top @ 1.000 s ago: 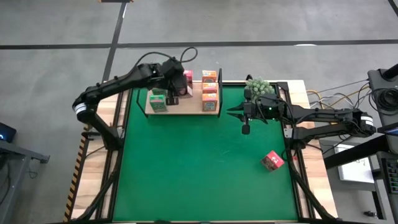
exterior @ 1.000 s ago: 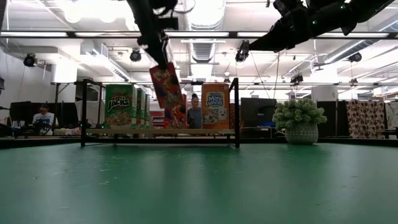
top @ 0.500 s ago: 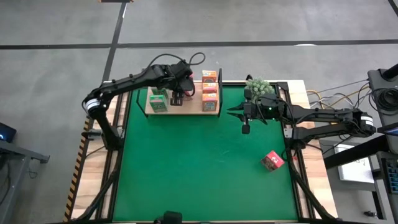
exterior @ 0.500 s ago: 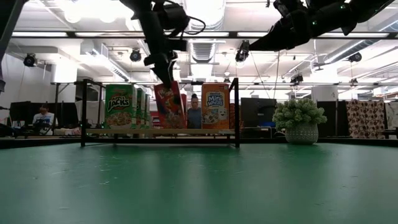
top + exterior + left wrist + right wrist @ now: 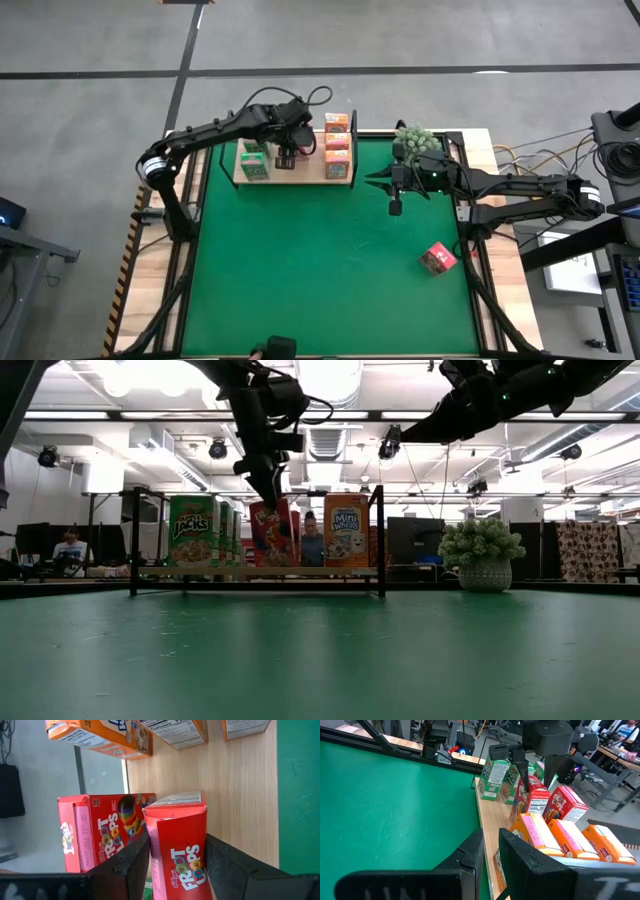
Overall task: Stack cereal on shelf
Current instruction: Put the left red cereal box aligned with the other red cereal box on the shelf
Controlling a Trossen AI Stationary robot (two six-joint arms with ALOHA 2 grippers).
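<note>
Your left end effector [image 5: 172, 857] is reaching down over the pale wooden shelf [image 5: 300, 172], pinching a glossy red cereal box [image 5: 177, 845] standing upright on its front board. Your right end effector [image 5: 395, 207] is hovering pressed together above the green bench [image 5: 320, 270].

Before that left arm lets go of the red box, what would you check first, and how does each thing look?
1. Left gripper closed on the red cereal box: ok.
2. Box upright on the shelf: ok.
3. Box bottom resting on the board: ok.
4. Neighbouring red box standing behind it: ok.
5. Right gripper away from the shelf: ok.
6. Last red box on the mat, not shelved: not ok.
</note>
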